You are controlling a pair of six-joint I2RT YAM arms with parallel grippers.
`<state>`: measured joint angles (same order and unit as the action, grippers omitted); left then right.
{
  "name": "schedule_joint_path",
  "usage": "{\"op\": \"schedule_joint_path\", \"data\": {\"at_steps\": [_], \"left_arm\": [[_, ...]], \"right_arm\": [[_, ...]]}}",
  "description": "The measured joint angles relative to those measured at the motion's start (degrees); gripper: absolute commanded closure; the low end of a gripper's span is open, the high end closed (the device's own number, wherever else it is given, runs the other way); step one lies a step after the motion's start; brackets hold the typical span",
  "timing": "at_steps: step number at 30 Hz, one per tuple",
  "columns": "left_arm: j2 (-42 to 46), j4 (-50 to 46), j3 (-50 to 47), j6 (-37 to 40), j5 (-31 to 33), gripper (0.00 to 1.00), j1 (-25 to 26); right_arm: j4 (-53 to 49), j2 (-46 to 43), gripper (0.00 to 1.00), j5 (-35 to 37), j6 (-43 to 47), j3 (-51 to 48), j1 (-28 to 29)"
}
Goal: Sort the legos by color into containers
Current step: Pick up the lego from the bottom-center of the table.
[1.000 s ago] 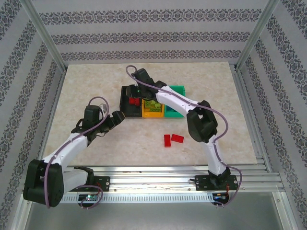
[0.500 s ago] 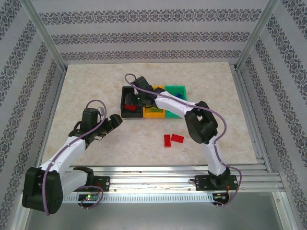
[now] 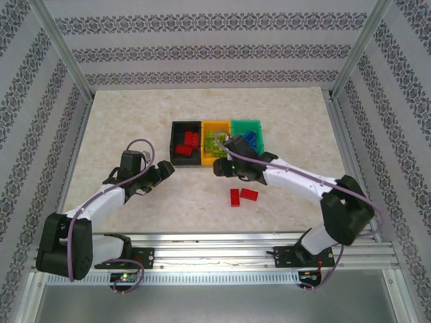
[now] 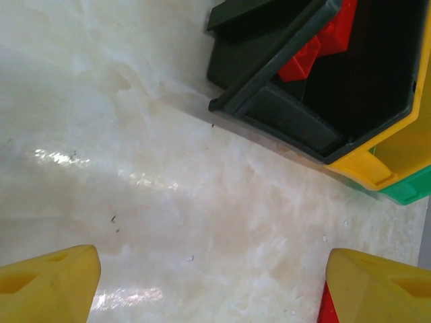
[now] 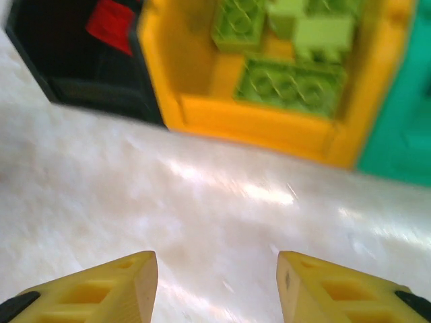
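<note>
Where the right gripper (image 3: 219, 167) hung over the black bin (image 4: 283, 114) a second ago, it is now moving above the table at the near side of the orange bin (image 5: 256, 124), jaws part open and empty. Red bricks (image 3: 186, 144) lie in the black bin. Two loose red bricks (image 3: 235, 196) lie on the table (image 3: 121, 114). The left gripper (image 3: 166, 168) has barely shifted, jaws wide, empty.

black bin (image 3: 173, 141) | orange bin (image 3: 217, 123) | green bin (image 3: 246, 123) — loose legos (image 3: 249, 194) red | table (image 3: 121, 114) cream, marbled | fingers (image 5: 94, 289) yellow
</note>
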<state>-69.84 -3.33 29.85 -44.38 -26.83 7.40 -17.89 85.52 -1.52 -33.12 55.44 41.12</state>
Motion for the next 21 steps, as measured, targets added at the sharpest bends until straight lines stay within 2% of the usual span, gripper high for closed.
{"op": "schedule_joint_path", "data": {"at_steps": [5,10,15,21], "left_arm": [[-2.45,2.95,0.31,-0.02,-0.17,0.13,-0.02],[-4.92,5.42,0.72,-0.50,-0.63,0.13,-0.02],[-5.22,6.91,0.81,-0.90,-0.63,0.13,-0.02],[-6.54,8.68,0.81,-1.14,-1.40,0.13,-0.02]], "right_arm": [[-5.14,-6.10,0.49,1.33,-1.97,-6.25,0.74],[-9.29,-10.36,0.49,2.49,-5.60,-10.56,5.22],[-10.67,-12.13,0.49,3.04,-10.23,-14.45,9.53],[-10.97,-11.54,0.48,4.66,-13.27,-16.20,10.03]]}}
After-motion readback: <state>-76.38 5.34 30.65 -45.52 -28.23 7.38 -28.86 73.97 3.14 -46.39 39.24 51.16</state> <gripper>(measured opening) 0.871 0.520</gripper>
